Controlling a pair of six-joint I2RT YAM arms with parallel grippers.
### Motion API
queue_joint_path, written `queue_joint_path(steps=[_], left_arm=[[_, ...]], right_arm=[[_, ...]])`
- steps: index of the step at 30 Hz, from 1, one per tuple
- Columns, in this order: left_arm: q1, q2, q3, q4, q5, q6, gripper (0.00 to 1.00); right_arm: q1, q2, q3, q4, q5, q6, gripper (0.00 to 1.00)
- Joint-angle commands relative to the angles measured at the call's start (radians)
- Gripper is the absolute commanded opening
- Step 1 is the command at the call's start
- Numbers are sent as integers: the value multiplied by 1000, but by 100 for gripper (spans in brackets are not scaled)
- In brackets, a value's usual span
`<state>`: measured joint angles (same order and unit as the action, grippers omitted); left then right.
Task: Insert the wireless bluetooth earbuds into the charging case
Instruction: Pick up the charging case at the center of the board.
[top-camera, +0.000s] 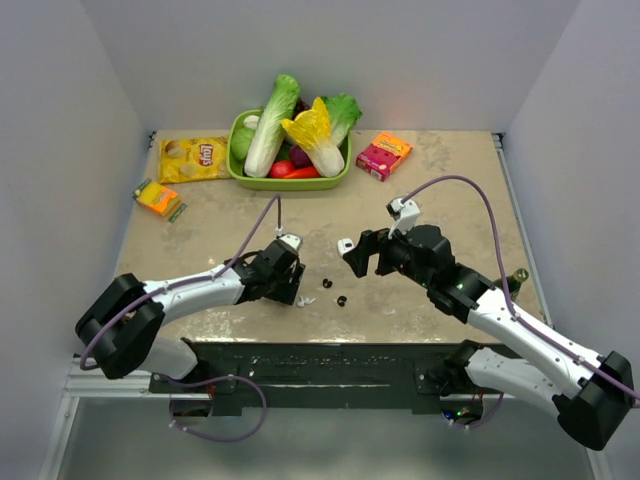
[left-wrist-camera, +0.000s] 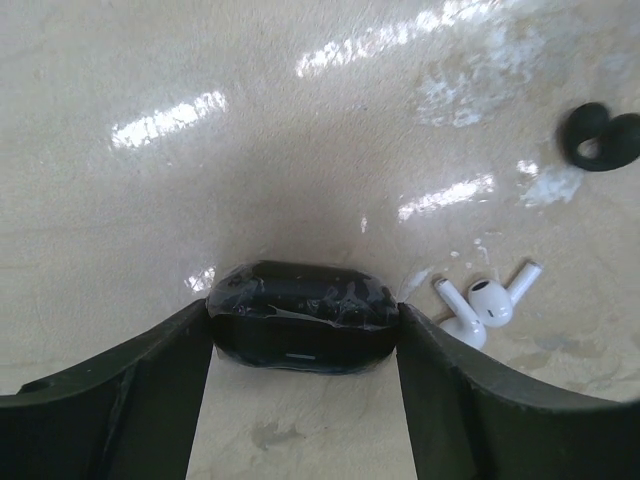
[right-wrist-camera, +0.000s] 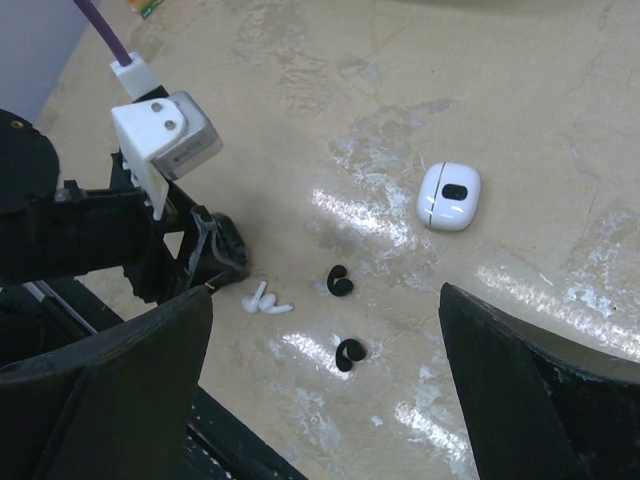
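Filling most of the view is a tan table (top-camera: 450, 180). The left arm (top-camera: 190, 290) and the right arm (top-camera: 520, 325) reach in from the near edge toward the middle. At the far side sits a green basket (top-camera: 250, 180) full of vegetables (top-camera: 275, 125). A yellow chip bag (top-camera: 193, 158) lies just left of the basket and a pink box (top-camera: 384, 155) lies just right of it. A small orange pack (top-camera: 158, 198) lies near the left edge.

The left gripper (left-wrist-camera: 302, 330) is low on the table. Its two fingers (left-wrist-camera: 150, 380) press on both ends of a black case (left-wrist-camera: 300, 300), which sits flat on the table.

The right gripper (right-wrist-camera: 325, 295) is up above the table with its fingers (right-wrist-camera: 520, 380) far apart.

The charging case (right-wrist-camera: 449, 196) is white with a dark spot in the middle. It lies on the table near the middle, close to the right gripper and not touching it, well apart from the left gripper.

Two black earbuds (right-wrist-camera: 340, 283) lie between the two grippers, nearer than the white case. Two white earbuds (left-wrist-camera: 480, 305) lie touching each other just right of the black case.
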<state>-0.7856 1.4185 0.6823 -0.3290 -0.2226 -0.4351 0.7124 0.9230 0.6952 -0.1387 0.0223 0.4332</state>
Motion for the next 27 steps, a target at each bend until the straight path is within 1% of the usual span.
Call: queue_joint_path(steps=[1, 2, 4, 5, 6, 8, 9, 10, 11, 12, 13, 14, 15, 16, 17, 18, 19, 20, 22, 23, 25, 26, 27], left_arm=[[6, -119, 17, 102, -6, 7, 4], [6, -165, 13, 137, -3, 31, 0], [5, -222, -12, 281, 5, 51, 0], [3, -274, -59, 363, 12, 79, 0], [3, -300, -90, 522, 19, 90, 0], [0, -343, -186, 695, 35, 117, 0], [-1, -346, -213, 847, 54, 130, 0], [-7, -346, -240, 922, 72, 162, 0], [-12, -342, -300, 1008, 86, 182, 0], [-14, -337, -323, 1145, 135, 202, 0], [-18, -326, -361, 1200, 166, 252, 0], [-21, -322, -383, 1316, 193, 277, 0], [-23, -316, -410, 1394, 256, 301, 0], [-26, -288, -458, 1476, 275, 330, 0], [-26, -277, -467, 1563, 293, 340, 0], [-26, -268, -468, 1571, 327, 354, 0], [-29, -257, -474, 1579, 344, 386, 0], [-32, -254, -481, 1623, 356, 403, 0], [-46, -256, -518, 1680, 376, 430, 0], [-50, -256, -526, 1712, 385, 430, 0], [-82, -263, -524, 1705, 394, 504, 0], [-96, -268, -520, 1650, 387, 525, 0], [-112, -274, -512, 1619, 365, 544, 0]], right_arm=[[-1, -3, 53, 5, -19, 2, 98], [1, 0, 65, 1, -19, 1, 98], [1, 14, 105, -1, -16, -2, 98], [1, 19, 121, -1, -13, -14, 98], [1, 28, 157, -7, -7, -20, 98], [2, 68, 206, -54, 34, -33, 98], [5, 80, 254, -74, 57, -36, 98], [9, 105, 274, -116, 103, -36, 98], [22, 111, 289, -128, 132, -42, 98], [30, 115, 305, -134, 157, -45, 98], [45, 128, 313, -148, 194, -56, 98], [58, 140, 332, -168, 230, -65, 98], [70, 151, 340, -185, 273, -63, 98], [90, 160, 343, -206, 359, -63, 98], [94, 160, 337, -205, 379, -63, 98], [98, 145, 320, -190, 369, -73, 98], [98, 125, 294, -124, 351, -73, 98], [98, 76, 240, -99, 246, -57, 98], [98, 57, 225, -72, 132, -86, 98], [98, 62, 225, -71, 31, -108, 98], [98, 92, 236, -108, -11, -103, 98], [98, 105, 245, -122, -19, -108, 98], [98, 117, 245, -131, -78, -109, 98]])
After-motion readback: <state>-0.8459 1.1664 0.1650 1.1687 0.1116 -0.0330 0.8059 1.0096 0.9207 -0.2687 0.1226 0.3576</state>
